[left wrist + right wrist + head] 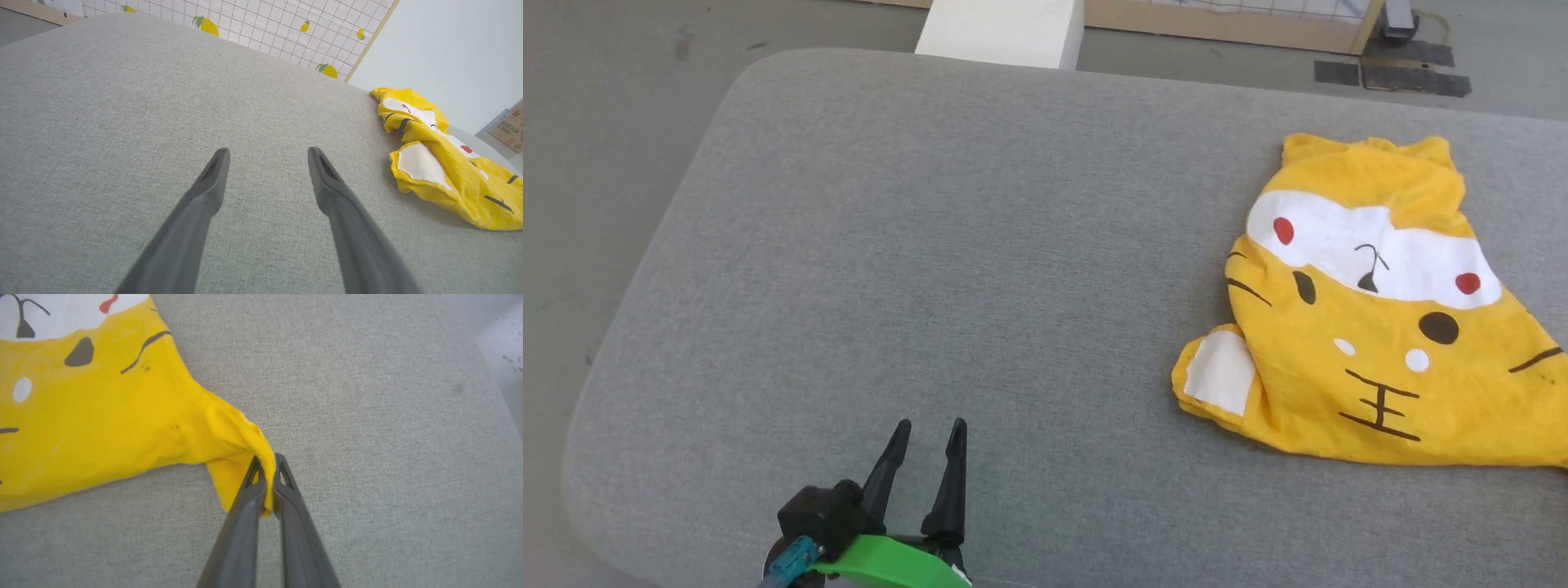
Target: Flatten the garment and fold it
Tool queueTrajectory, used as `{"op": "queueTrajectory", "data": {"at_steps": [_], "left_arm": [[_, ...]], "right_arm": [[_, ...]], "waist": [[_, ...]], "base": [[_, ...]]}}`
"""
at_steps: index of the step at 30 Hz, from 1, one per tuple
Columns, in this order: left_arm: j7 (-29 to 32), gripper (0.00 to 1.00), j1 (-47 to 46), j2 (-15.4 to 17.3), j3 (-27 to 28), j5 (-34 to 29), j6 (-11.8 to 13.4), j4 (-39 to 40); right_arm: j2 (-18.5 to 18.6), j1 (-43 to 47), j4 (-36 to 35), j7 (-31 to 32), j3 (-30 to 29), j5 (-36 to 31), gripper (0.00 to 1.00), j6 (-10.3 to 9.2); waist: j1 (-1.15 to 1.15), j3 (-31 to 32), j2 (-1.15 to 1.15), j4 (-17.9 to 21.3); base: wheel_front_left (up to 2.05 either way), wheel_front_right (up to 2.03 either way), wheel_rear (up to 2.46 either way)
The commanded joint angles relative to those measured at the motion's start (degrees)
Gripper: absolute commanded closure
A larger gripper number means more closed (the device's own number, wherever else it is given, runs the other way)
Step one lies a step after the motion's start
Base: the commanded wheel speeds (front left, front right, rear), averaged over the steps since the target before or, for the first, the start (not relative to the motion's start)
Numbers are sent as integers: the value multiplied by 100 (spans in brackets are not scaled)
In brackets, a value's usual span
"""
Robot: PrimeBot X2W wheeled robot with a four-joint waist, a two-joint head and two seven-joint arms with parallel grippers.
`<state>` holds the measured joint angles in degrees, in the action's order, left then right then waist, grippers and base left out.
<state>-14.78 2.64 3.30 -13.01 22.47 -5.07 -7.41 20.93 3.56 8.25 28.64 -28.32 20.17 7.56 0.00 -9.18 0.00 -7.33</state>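
- The left gripper (931, 425) hovers low over the grey padded surface (915, 212). Its jaws stand apart with nothing between them, only bare fabric of the surface ahead of the tips.
- The garment (1307, 392) lies well to the right of these open jaws and does not touch them. The part nearest to them is a bunched sleeve (1217, 371) with a white patch.
- The garment rests face up, so the printed cartoon face is readable. Its upper edge is folded over and wrinkled, and the left side is gathered, so it is not flat.
- The right gripper (267, 457) has its jaws closed on a corner of yellow cloth at the garment's right side. The pinched cloth rises between the two fingers, and the main body spreads away to the left of the jaws.
- In my judgement the task is at an early point: one corner is taken and flattening is only beginning. Spreading the left side, smoothing the top edge and all of the folding are not yet done.
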Motion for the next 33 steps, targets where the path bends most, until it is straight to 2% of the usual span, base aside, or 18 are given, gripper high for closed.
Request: {"op": "queueTrajectory", "data": {"at_steps": [1,2,3,7,11,12,13,18,21,22,25,29,33], "left_arm": [[-15,0,45,26,8,-55,-31,-23],[-7,0,48,32,5,-52,-23,-30],[-1,0,54,37,3,-53,-15,-33],[9,0,100,62,7,-46,25,7],[-1,0,124,66,73,-12,48,157],[-10,0,143,61,121,-29,56,310],[-13,0,155,58,136,-43,55,373],[-19,0,221,33,201,-181,21,687],[-20,0,332,9,245,-302,0,863],[-20,0,545,-14,325,-464,4,967],[-21,0,701,-25,400,-528,25,994],[-21,0,787,-32,420,-630,33,969],[379,0,87,130,15,-707,-130,816]], "right_arm": [[-17,-25,72,-120,-9,-141,100,-8],[-74,-98,141,-230,-9,-206,69,-8],[-107,-165,187,-304,18,-250,0,-8],[-172,-543,160,-647,291,-307,0,-8],[-192,-862,-272,-1078,602,-303,0,-8],[-405,-1010,-769,-1409,805,-301,0,-8],[-510,-994,-963,-1539,915,-309,0,-8],[-1224,-634,-1749,-2066,1267,-582,0,-8],[-1601,-201,-2087,-2581,1449,-1017,0,-8],[-1792,378,-2132,-3171,1596,-1346,0,-8],[-1802,659,-1816,-3542,1604,-1040,0,-8],[-1804,803,-1481,-3805,1772,-860,0,-8],[-1805,673,-1409,-3856,1693,-929,0,-8]], "waist": [[0,43,0,-23],[0,70,0,-23],[0,96,0,-18],[0,222,0,54],[0,280,0,157],[0,291,0,230],[0,290,0,256],[0,243,0,330],[0,204,0,348],[0,178,0,373],[0,201,0,423],[0,263,0,511],[0,307,0,545]], "base": [[0,0,0],[0,0,0],[0,0,0],[0,0,0],[0,0,0],[0,0,0],[0,0,0],[0,0,0],[0,0,0],[0,0,0],[0,0,0],[0,0,0],[0,0,0]]}}
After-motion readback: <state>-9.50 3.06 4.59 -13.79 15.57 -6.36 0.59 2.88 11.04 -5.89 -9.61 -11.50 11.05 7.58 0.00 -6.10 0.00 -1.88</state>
